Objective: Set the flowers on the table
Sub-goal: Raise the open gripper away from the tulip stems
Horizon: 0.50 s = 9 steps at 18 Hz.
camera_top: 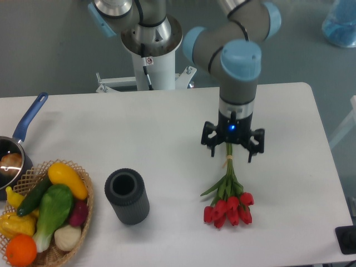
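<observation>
Red flowers (229, 196) lying flat on the white table (167, 139) at lower right of centre, stems pointing up toward the gripper (232, 148), gripper released with fingers spread above the stem ends, dark vase (127, 197) to their left

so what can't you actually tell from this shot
- Stem ends of the flowers: run up under the gripper, so contact there cannot be judged.
- Pan: cut off by the left edge; its contents are too small to name.
- Inside of the vase: dark, nothing distinguishable.
- Basket of toy vegetables: cropped by the left and bottom edges.
- Black object at the bottom-right: mostly out of frame.
</observation>
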Each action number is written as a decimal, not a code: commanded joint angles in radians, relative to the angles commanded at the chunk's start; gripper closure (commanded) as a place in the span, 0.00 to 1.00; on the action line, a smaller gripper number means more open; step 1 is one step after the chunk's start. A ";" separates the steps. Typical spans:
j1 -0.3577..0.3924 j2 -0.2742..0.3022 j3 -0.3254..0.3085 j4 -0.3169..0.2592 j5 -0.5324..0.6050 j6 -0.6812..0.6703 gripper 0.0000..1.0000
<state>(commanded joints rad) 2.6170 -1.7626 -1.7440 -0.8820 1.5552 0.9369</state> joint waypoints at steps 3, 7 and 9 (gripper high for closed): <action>0.000 0.009 -0.022 -0.006 0.062 0.130 0.00; 0.009 0.025 -0.037 -0.009 0.065 0.175 0.00; 0.009 0.028 -0.038 -0.008 0.065 0.181 0.00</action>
<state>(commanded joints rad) 2.6262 -1.7349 -1.7825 -0.8897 1.6199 1.1183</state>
